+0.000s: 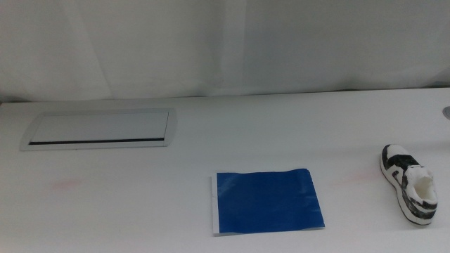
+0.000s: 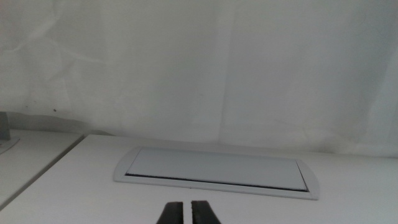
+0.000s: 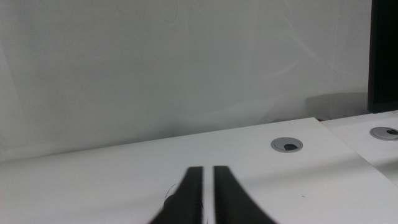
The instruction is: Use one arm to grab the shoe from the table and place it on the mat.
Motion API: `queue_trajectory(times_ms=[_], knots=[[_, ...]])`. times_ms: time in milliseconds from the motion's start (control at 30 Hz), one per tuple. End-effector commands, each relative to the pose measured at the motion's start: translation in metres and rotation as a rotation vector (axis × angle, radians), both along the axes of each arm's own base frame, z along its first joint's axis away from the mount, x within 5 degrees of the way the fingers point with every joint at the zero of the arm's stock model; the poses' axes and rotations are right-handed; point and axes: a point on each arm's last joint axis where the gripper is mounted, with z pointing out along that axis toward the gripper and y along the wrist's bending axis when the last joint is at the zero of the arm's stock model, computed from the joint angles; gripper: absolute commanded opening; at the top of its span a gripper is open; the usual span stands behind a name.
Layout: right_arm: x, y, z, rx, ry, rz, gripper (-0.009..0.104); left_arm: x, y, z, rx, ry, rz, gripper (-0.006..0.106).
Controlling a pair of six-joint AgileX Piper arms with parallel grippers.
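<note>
The shoe (image 1: pixel 408 183), a small white sneaker with black patches, lies on the white table (image 1: pixel 140 204) at the right side of the middle view, toe pointing away. The deep-blue mat (image 1: pixel 266 201) lies flat at the front centre, a thin white strip along its left edge, well left of the shoe. Neither arm shows in the middle view. My left gripper (image 2: pixel 188 210) is shut and looks toward the grey-framed panel (image 2: pixel 216 172). My right gripper (image 3: pixel 208 186) is shut, jaws nearly touching, over the shoe. The right wrist view shows part of the shoe; neither wrist view shows the mat.
The grey-framed inset panel (image 1: pixel 100 129) sits at the back left of the table. A round grey cable grommet (image 3: pixel 288 145) is set in the tabletop ahead of the right gripper. A white curtain backs the table.
</note>
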Motion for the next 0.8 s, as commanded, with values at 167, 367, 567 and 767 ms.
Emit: queue_trajectory(times_ms=[167, 367, 567, 767], knots=[[0.001, -0.001, -0.012, -0.004, 0.019, -0.009, 0.078, 0.000, 0.000, -0.013, -0.014, 0.029, 0.001, -0.003], [0.001, -0.001, -0.011, -0.004, 0.015, -0.010, 0.103, 0.000, 0.000, -0.015, -0.016, 0.044, 0.002, -0.003], [0.001, -0.001, -0.008, 0.077, -0.011, -0.012, 0.103, 0.000, 0.000, -0.015, -0.016, 0.044, 0.002, -0.003], [-0.001, 0.002, 0.010, 0.085, 0.046, 0.022, 0.103, 0.000, 0.000, -0.015, -0.016, 0.044, 0.002, -0.003]])
